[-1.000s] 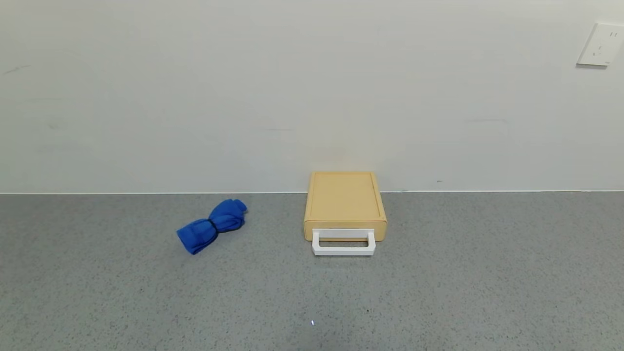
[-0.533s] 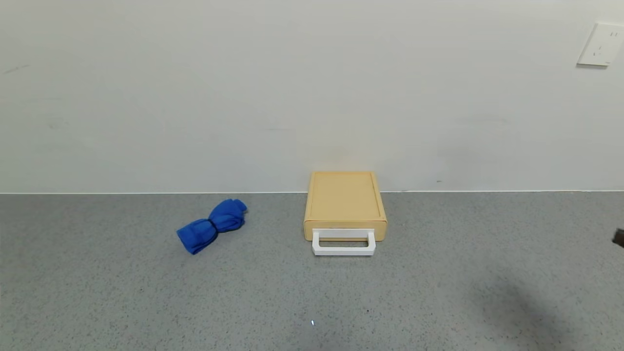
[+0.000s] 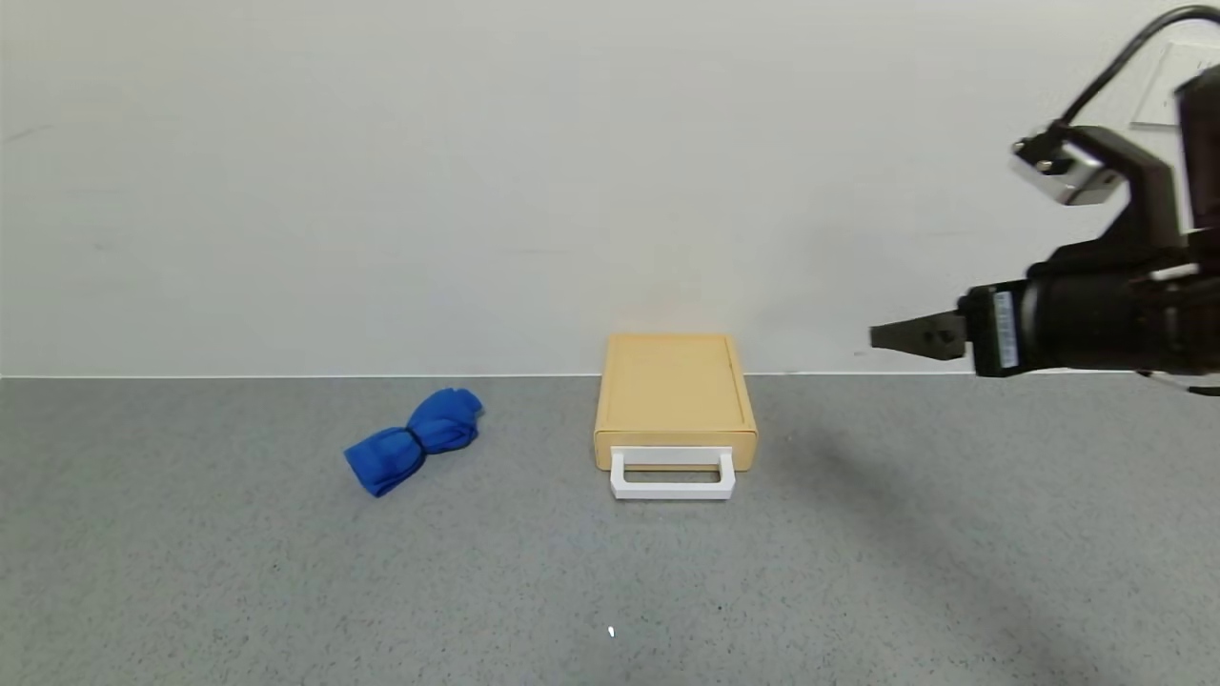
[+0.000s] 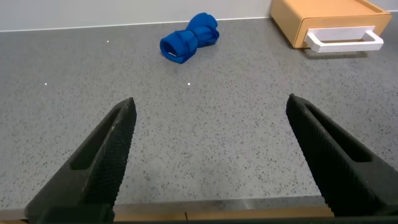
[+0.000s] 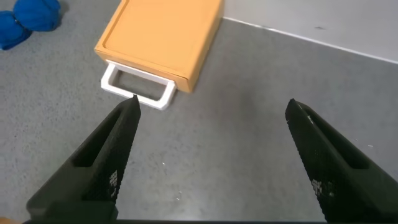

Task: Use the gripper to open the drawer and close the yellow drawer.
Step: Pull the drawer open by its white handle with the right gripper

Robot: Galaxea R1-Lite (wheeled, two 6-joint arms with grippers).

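The drawer (image 3: 674,455) sits shut inside its flat yellow box (image 3: 674,391), which backs against the far wall near the middle of the grey counter (image 3: 858,572). Its white handle (image 3: 672,476) juts toward the near side. A blue cloth (image 3: 416,439) lies well to the left of it.

The right gripper (image 3: 882,336) hangs in the air to the right of the box, well above the counter, tips pointing left. Its wrist view shows the fingers (image 5: 109,158) spread wide with nothing between them, and the box and handle lie below and ahead.

The left gripper (image 4: 211,155) is parked well above counter height, just off the near edge, also wide open and empty.

This looks like the approach step: nothing is opened yet. Next, the right gripper probably needs to come down and left to the handle, hook or pinch its front bar, then pull toward the near side.
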